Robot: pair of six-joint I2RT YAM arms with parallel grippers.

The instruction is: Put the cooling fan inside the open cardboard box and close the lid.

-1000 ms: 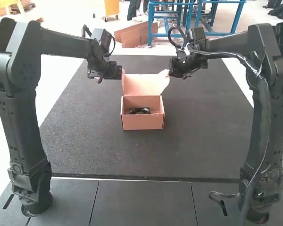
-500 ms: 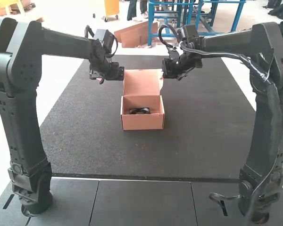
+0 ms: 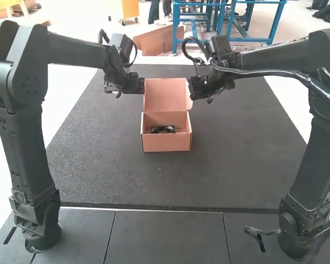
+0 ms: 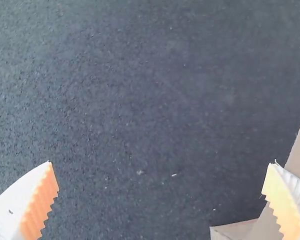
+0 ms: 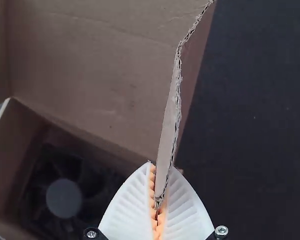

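**Stock on the table, as you had it:**

- 1 black mat (image 3: 99,159), spread flat and carrying everything below.
- 1 cardboard box (image 3: 166,140), open, and standing at the middle of the mat, well apart from all 4 mat edges.
- 1 lid (image 3: 165,94), upright, and rising from the box wall nearest the mat's far edge.
- 1 side flap (image 5: 170,125) with a torn edge, on the side of the lid toward the mat's right edge.
- 1 cooling fan (image 3: 163,130), black, and lying flat on the box floor. The right wrist view showed its round hub and blades.
- 2 grippers:
  - Your right gripper (image 3: 197,91) had its white ribbed fingers (image 5: 135,205) pressed together on the edge of the side flap.
  - Your left gripper (image 3: 133,87) hung beside the lid edge that faced the mat's left edge. Its fingers were spread wide with nothing between them. 1 orange pad (image 4: 285,205) sat just beside the cardboard, and contact could not be made out.

**Differences from 1 second earlier:**

- Your right gripper had travelled toward the box and slightly down.
- The side flap, then splayed outward, had swung in against the lid, which looked squarer.
- Your left gripper had barely shifted.
- The box and the fan had kept their places.
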